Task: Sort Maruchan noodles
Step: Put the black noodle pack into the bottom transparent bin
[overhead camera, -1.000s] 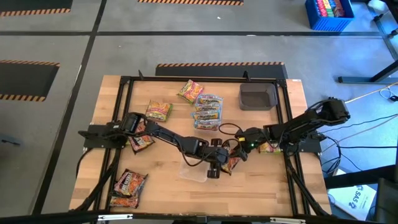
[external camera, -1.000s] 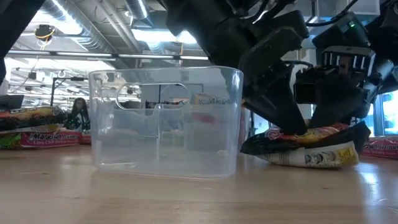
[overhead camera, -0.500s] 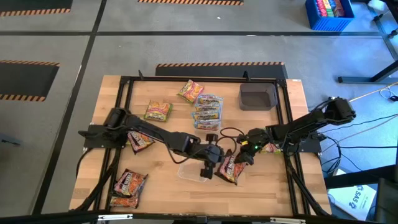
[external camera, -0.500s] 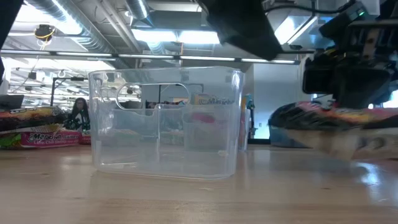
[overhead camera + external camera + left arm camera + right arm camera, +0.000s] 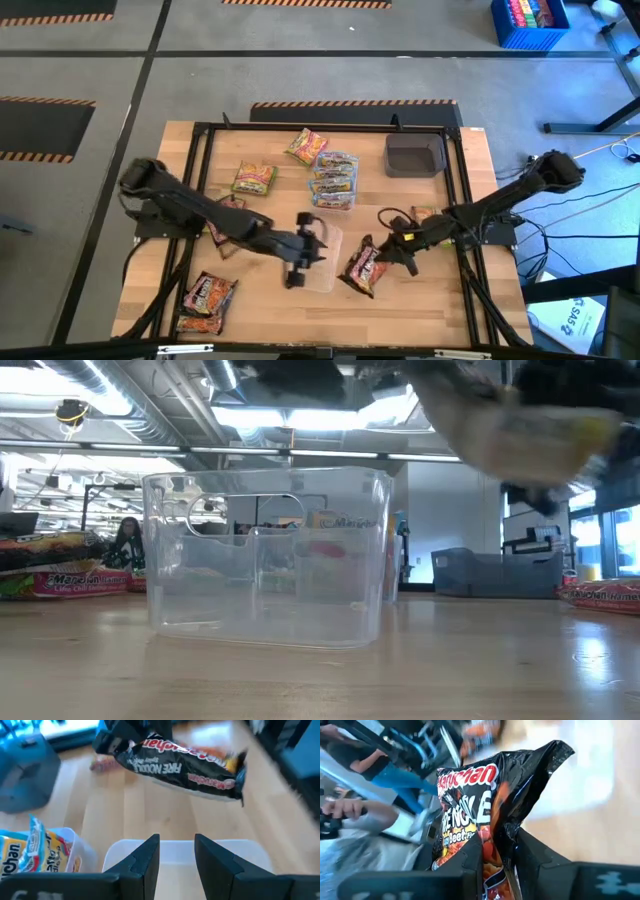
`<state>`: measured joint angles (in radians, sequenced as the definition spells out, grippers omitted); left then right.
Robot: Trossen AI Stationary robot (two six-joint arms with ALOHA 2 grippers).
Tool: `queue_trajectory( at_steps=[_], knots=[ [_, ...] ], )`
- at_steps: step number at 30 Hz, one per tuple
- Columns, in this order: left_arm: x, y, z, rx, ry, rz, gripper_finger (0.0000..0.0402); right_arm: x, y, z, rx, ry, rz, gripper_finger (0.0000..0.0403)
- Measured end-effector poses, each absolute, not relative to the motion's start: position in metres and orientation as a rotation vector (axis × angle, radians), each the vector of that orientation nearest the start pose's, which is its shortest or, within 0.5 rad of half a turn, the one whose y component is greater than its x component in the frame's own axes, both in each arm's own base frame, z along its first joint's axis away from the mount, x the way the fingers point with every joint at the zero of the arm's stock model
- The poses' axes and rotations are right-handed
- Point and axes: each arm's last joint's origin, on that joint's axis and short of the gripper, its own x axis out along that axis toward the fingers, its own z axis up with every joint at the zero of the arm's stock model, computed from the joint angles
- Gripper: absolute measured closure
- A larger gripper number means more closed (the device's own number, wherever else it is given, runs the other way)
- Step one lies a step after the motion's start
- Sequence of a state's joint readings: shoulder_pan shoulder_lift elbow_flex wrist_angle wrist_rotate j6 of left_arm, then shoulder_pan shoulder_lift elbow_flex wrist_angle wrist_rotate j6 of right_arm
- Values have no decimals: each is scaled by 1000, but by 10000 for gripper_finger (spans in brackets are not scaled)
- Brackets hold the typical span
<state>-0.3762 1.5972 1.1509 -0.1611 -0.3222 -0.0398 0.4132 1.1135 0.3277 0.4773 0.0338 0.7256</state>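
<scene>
High view: the right gripper (image 5: 385, 262) pinches one end of a dark maroon packet (image 5: 361, 270) near the table's (image 5: 445, 300) front edge, just beside the clear tub (image 5: 318, 262). The left gripper (image 5: 297, 262) is at the tub; from here we cannot tell how its fingers stand. Other noodle packets are in view — a cluster (image 5: 330, 175) in a clear bin toward the rear edge by the grey tray (image 5: 414, 154), a pair (image 5: 205, 298) loose at the front-left corner.

Low view: the tub (image 5: 268, 555) stands upright on the wood, apparently empty. The held packet (image 5: 520, 420) hangs blurred, clear of the table and off to one side of the tub. A packet (image 5: 60, 582) at the far edge reads "Maruchan".

Left wrist view: the left fingers (image 5: 145, 860) stand slightly spread over the tub rim (image 5: 185, 851), pinching nothing. The maroon packet (image 5: 185, 767) hangs beyond them; we read "FIRE NOODLE" and "Maruchan". A pale packet (image 5: 20, 852) shows "chan".

Right wrist view: the right fingers (image 5: 472, 865) press onto the packet (image 5: 485, 815) — "Maruchan", "Beef" legible. A person's sleeve (image 5: 375, 815) shows in the room behind.

We judge the step to be carrying this maroon packet to its bin. The next move calls for bringing it over the tub opening before letting go, while the left gripper comes to meet it.
</scene>
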Motion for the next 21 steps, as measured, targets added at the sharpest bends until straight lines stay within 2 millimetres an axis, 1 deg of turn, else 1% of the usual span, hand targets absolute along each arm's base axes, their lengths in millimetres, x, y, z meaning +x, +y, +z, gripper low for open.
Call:
queue_trajectory(
  at_steps=[4, 8, 12, 14, 18, 21],
  knots=[
    [302, -110, 269, 95, 400, -51, 285, 203, 92, 199, 471, 300, 146, 338],
    [285, -103, 275, 61, 305, -66, 285, 213, 102, 213, 274, 219, 35, 338],
    [282, -101, 283, 50, 266, -49, 284, 229, 108, 218, 116, 203, -53, 338],
    [284, -98, 287, 62, 251, -37, 276, 237, 111, 218, 50, 206, -93, 338],
    [287, -92, 293, 59, 243, -28, 241, 257, 119, 220, -66, 211, -166, 339],
    [289, -86, 294, 5, 257, -22, 209, 269, 125, 224, -106, 205, -200, 339]
  ],
)
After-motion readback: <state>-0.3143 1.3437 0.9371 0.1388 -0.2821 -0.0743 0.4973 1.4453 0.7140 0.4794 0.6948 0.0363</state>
